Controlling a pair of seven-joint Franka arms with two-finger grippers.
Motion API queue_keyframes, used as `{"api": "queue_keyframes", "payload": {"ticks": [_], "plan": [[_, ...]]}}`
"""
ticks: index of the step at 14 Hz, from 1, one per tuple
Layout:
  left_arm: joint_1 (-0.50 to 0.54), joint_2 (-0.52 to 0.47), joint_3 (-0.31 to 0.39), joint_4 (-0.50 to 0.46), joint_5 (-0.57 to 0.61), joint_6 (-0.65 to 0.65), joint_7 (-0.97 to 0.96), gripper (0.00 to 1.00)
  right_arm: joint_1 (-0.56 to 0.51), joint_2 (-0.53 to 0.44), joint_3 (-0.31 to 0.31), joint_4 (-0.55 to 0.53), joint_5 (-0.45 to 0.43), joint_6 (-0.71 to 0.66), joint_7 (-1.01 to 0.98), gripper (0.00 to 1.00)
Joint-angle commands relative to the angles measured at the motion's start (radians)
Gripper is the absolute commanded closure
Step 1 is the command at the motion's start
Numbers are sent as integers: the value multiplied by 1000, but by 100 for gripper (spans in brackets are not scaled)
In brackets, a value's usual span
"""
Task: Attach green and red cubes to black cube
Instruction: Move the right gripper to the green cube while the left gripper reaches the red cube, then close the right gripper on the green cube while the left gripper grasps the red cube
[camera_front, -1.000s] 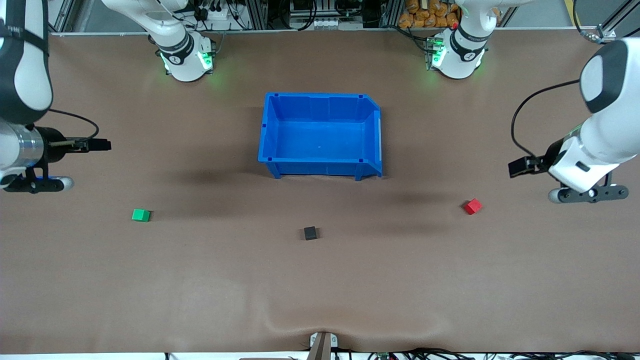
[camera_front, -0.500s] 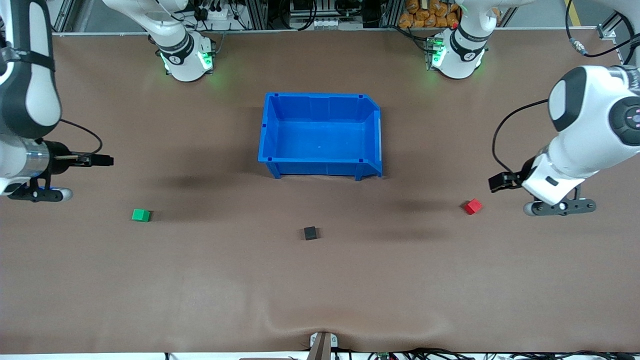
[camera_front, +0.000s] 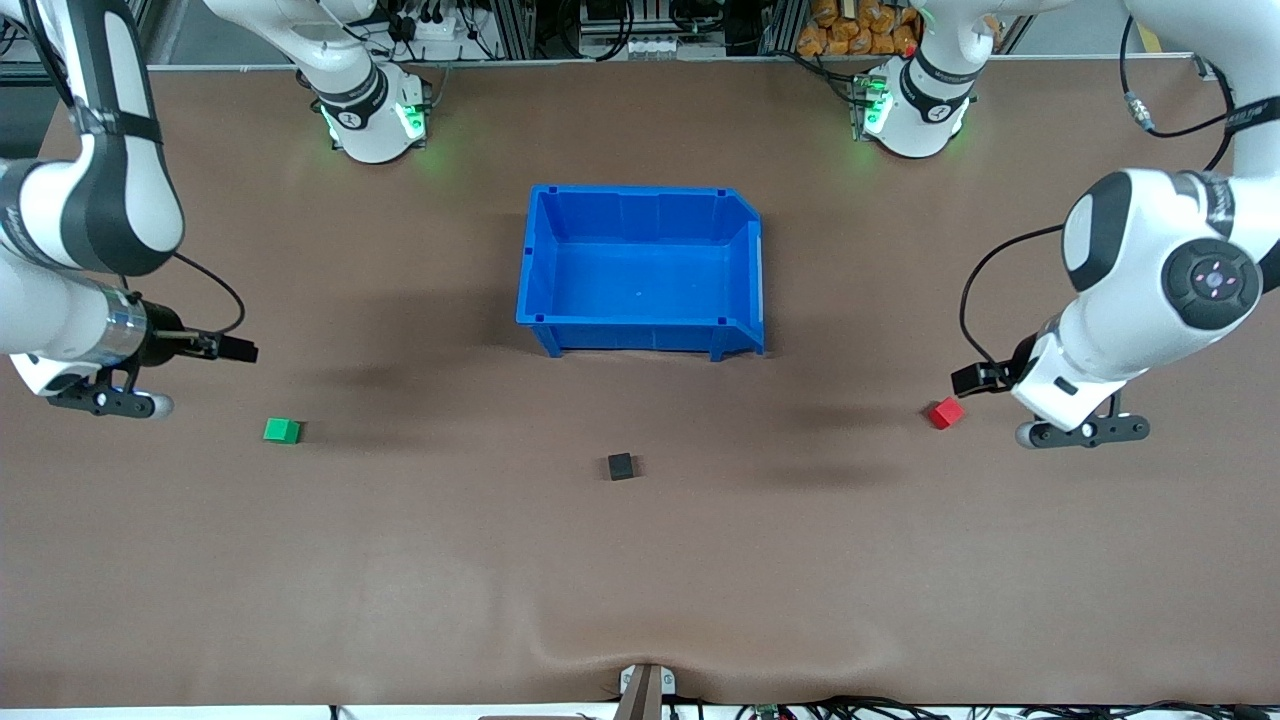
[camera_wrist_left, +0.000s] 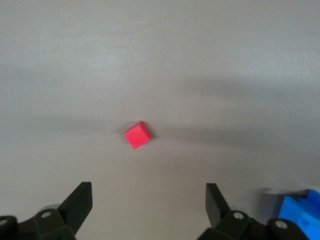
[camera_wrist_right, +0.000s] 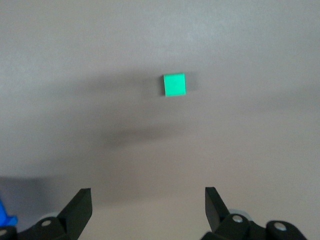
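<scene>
Brown table cover (camera_front: 400, 560) runs the whole width, and I take the black cube (camera_front: 620, 466) as my landmark, lying alone near the middle, nearer the front camera than the blue bin (camera_front: 640, 330).

Starting at the right arm's end: the right gripper (camera_front: 100, 400) hangs over bare cover, toward that end from the green cube (camera_front: 282, 430). In its wrist view its fingers (camera_wrist_right: 80, 207) stand spread wide with nothing between them, and the green cube (camera_wrist_right: 174, 84) sits ahead of them, untouched. That cube lies well apart from the black cube, toward the right arm's end.

In the middle, the black cube has nothing touching it. The bin is empty and plays no part that I can see.

Toward the left arm's end, the red cube (camera_front: 945, 412) also lies well apart from the black cube, turned a little askew. The left gripper (camera_front: 1082, 432) is still high above the table, fingers (camera_wrist_left: 80, 205) wide apart and empty, with the red cube (camera_wrist_left: 137, 135) ahead of them.

By my judgement nothing is done yet: both coloured cubes remain to be grasped, carried in and joined to the black one. I see nothing in the way along either path; the skewed red cube may need a wrist turn.
</scene>
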Motion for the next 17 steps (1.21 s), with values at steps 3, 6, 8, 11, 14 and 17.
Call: {"api": "queue_keyframes", "payload": {"ticks": [3, 6, 8, 11, 14, 17], "plan": [[6, 73, -4, 16, 25, 33, -20, 0, -16, 55, 0, -65, 9, 168, -59, 0], [17, 91, 1, 36, 25, 33, 2, 0, -40, 130, 0, -65, 14, 264, -80, 0], [17, 97, 6, 43, 25, 33, 2, 0, -45, 170, 0, -61, 14, 310, -82, 0], [27, 97, 7, 51, 25, 32, 7, 0, -57, 260, 0, -62, 14, 457, -155, 0], [28, 99, 7, 57, 28, 32, 3, 0, -69, 316, 1, -59, 35, 513, -188, 0], [23, 109, 7, 70, 26, 32, 5, 0, -66, 353, 1, -59, 39, 545, -230, 0]]}}
